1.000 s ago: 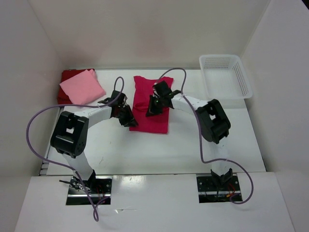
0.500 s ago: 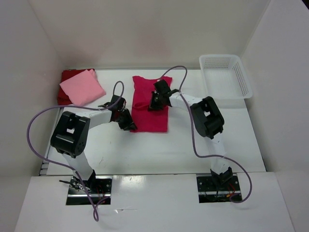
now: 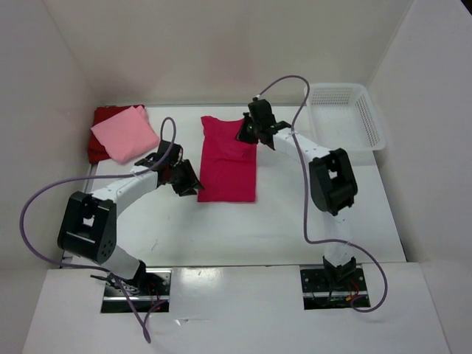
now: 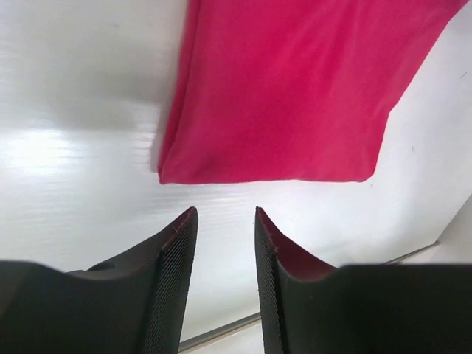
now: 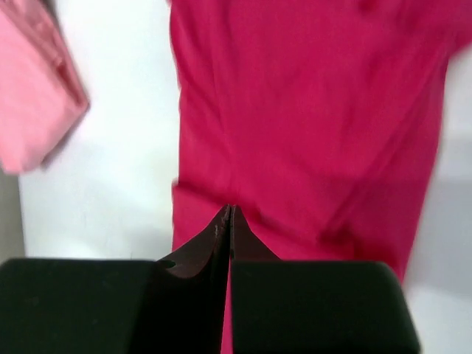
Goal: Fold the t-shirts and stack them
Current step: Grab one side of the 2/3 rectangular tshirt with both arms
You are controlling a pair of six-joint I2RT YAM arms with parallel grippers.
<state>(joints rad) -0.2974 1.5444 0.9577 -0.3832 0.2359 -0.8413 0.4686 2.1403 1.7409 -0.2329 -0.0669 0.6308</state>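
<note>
At the far left of the table (image 3: 221,228), the dark red shirt (image 3: 102,116) is seen lying flat. The light pink shirt (image 3: 125,133) is laid folded on top of it and covers most of it. A corner of the pink cloth is also caught at the upper left of the right wrist view (image 5: 33,81).

To the right of this pile, the left gripper (image 3: 188,181) is held low over the table, just beside the near left corner of the crimson-magenta shirt (image 3: 230,158). In the left wrist view its fingers (image 4: 173,273) are set with only a narrow gap, and nothing is held between them. The near edge of the shirt (image 4: 295,96) is seen a little beyond the tips, apart from them.

The crimson-magenta shirt is spread in the middle of the table as a long strip that runs from near to far. It is well apart from the two stacked shirts.

At its far right corner the right gripper (image 3: 248,131) is placed. In the right wrist view the fingers (image 5: 221,236) are pressed together above the cloth (image 5: 310,118). No fold is pinched between them.

At the far right, the white basket (image 3: 372,122) is seen apart from all the shirts.
</note>
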